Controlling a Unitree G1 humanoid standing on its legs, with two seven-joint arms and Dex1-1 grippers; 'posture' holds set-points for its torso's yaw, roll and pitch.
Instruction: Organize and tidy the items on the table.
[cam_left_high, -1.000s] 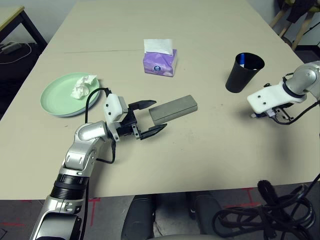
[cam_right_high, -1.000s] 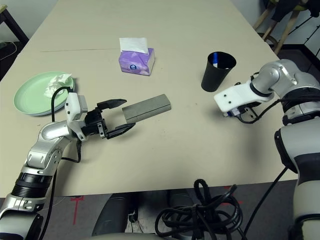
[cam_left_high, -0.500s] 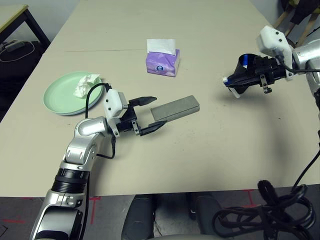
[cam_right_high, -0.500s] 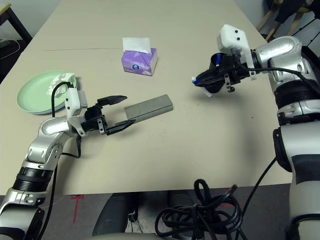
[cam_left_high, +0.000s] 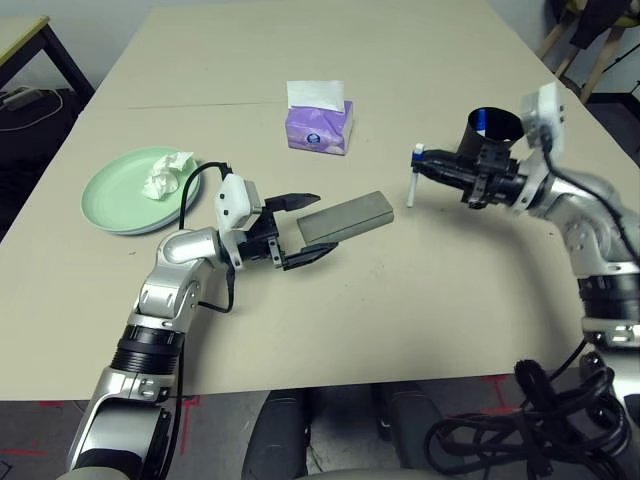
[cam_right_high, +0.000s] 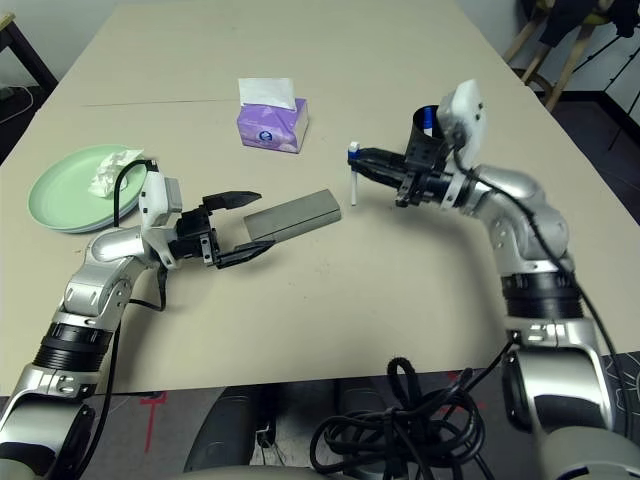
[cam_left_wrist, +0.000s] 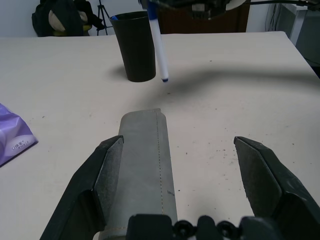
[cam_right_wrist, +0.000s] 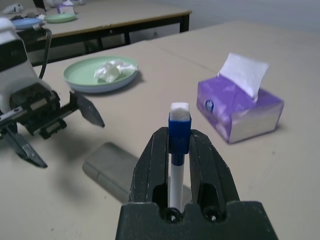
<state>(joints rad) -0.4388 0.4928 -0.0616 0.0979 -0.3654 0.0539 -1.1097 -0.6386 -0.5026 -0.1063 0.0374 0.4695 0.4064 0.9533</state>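
Hidden / cut off
Glasses case (cam_left_wrist: 145, 165) near end behind left tool; black cup (cam_left_high: 490, 135) partly behind right tool.

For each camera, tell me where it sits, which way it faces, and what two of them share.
Head stereo pair: on the head, looking down at the table over both arms.
Left wrist: along the open left gripper around the grey case, toward the black cup.
Right wrist: along the right gripper clamping the pen, toward the tissue box.
Both wrist views share case and pen.

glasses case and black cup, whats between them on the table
Bare table between the grey glasses case and the black cup. Above that stretch, in the left eye view, the right gripper holds a blue pen.
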